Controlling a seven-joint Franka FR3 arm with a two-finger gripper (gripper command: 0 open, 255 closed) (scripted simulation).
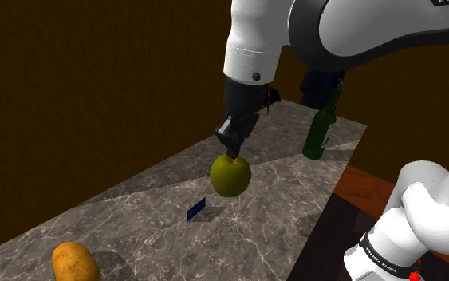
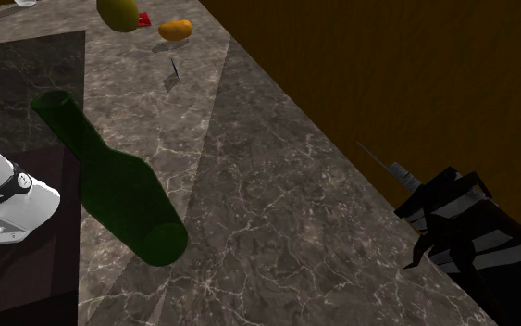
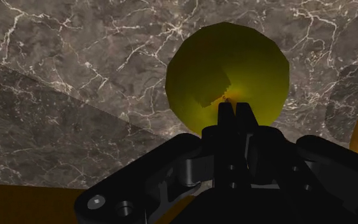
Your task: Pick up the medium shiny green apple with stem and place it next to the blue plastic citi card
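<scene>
Transport step: gripper (image 1: 232, 150) pinched narrow on the top of the yellow-green apple (image 1: 230, 176) hanging just under its fingers; next, shift over and lower beside the blue card (image 1: 196, 211) on the counter (image 1: 135, 215) below.

1. You cannot see the stem of the apple (image 3: 228, 76) in the wrist view: the fingertips of the gripper (image 3: 234, 114), pinched on its top, cover that spot.
2. The second exterior view's top edge cuts the apple.
3. The potato (image 1: 75, 262) runs off the shoulder view's bottom edge.
4. The arm hides the top of the green bottle (image 1: 318, 136).
5. The blue card (image 1: 196, 210) is too small for you to read.
</scene>
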